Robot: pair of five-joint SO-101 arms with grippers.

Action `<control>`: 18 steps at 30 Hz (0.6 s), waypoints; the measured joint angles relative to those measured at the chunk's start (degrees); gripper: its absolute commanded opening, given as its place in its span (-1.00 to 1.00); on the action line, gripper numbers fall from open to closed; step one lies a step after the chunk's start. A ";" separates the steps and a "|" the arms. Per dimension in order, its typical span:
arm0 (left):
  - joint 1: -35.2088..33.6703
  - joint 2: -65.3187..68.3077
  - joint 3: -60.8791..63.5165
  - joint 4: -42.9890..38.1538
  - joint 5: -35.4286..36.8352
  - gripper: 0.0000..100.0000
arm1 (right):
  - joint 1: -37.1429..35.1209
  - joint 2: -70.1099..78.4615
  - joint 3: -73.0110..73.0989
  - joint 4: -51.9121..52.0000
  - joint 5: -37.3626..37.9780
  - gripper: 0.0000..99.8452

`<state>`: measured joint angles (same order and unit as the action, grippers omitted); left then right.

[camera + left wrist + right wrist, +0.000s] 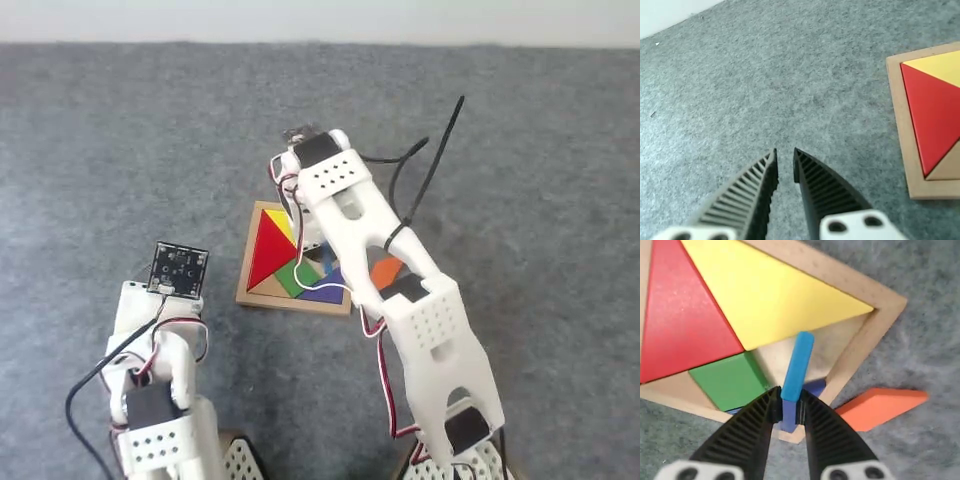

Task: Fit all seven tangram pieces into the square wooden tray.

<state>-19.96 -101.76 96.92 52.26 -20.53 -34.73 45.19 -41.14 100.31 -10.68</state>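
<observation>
Blue piece (797, 367) clamped edge-up in right pincer (789, 394) over wooden tray (860, 287).

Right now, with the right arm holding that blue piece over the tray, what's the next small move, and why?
Probably lower the blue piece and lay it flat in the bare gap beside the yellow triangle. The right gripper is shut on it, holding it on edge above uncovered wood of the tray, so it is not yet seated.

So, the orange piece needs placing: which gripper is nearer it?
Right. The right gripper, holding a blue piece, is over the tray beside the orange piece; the left gripper is over carpet past the tray's opposite edge.
</observation>
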 measured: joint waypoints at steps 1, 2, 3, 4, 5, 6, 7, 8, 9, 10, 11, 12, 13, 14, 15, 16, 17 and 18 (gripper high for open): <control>0.00 0.00 0.00 0.00 0.00 -0.89 | -0.09 0.35 -0.53 0.00 0.35 -0.98; 0.00 0.00 0.00 0.00 0.00 -0.89 | -0.18 1.05 -0.70 0.00 0.62 -0.96; 0.00 0.00 0.00 0.00 0.00 -0.89 | -0.35 1.76 -1.05 0.00 0.79 -0.93; 0.00 0.00 0.00 0.00 0.00 -0.89 | -0.62 2.29 -1.23 0.00 0.88 -0.88; 0.00 0.00 0.00 0.00 0.00 -0.89 | -0.97 2.81 -1.23 0.00 1.05 -0.82; 0.00 0.00 0.00 0.00 0.00 -0.89 | -1.05 3.16 -1.58 0.00 1.05 -0.78; 0.00 0.00 0.00 0.00 0.00 -0.89 | -1.14 3.69 -2.11 0.00 1.14 -0.73; 0.00 0.00 0.00 0.00 0.00 -0.89 | -1.14 4.13 -2.81 0.00 1.14 -0.70; 0.00 0.00 0.00 0.00 0.00 -0.89 | -1.14 4.66 -3.16 0.00 1.23 -0.68; 0.00 0.00 0.00 0.00 0.00 -0.89 | -1.05 5.01 -3.60 0.00 1.67 -0.66; 0.00 0.00 0.00 0.00 0.00 -0.89 | -1.05 5.01 -3.87 0.00 2.37 -0.65; 0.00 0.00 0.00 0.00 0.00 -0.89 | -1.05 5.01 -4.13 0.00 2.73 -0.65; 0.00 0.00 0.00 0.00 0.00 -0.89 | -1.05 5.01 -4.22 0.00 2.81 -0.64; 0.00 0.00 0.00 0.00 0.00 -0.89 | -1.14 5.01 -4.40 0.00 2.99 -0.64; 0.00 0.00 0.00 0.00 0.00 -0.89 | -1.41 5.01 -4.48 0.09 2.99 -0.64; 0.00 0.00 0.00 0.00 0.00 -0.89 | -1.67 5.01 -4.48 0.09 2.99 -0.64; 0.00 0.00 0.00 0.00 0.00 -0.89 | -2.11 5.01 -4.48 0.09 2.99 -0.64; 0.00 0.00 0.00 0.00 0.00 -0.89 | -2.55 5.01 -4.48 0.09 2.99 -0.64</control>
<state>-19.96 -101.76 96.92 52.26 -20.53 -37.27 50.20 -45.63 100.40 -7.69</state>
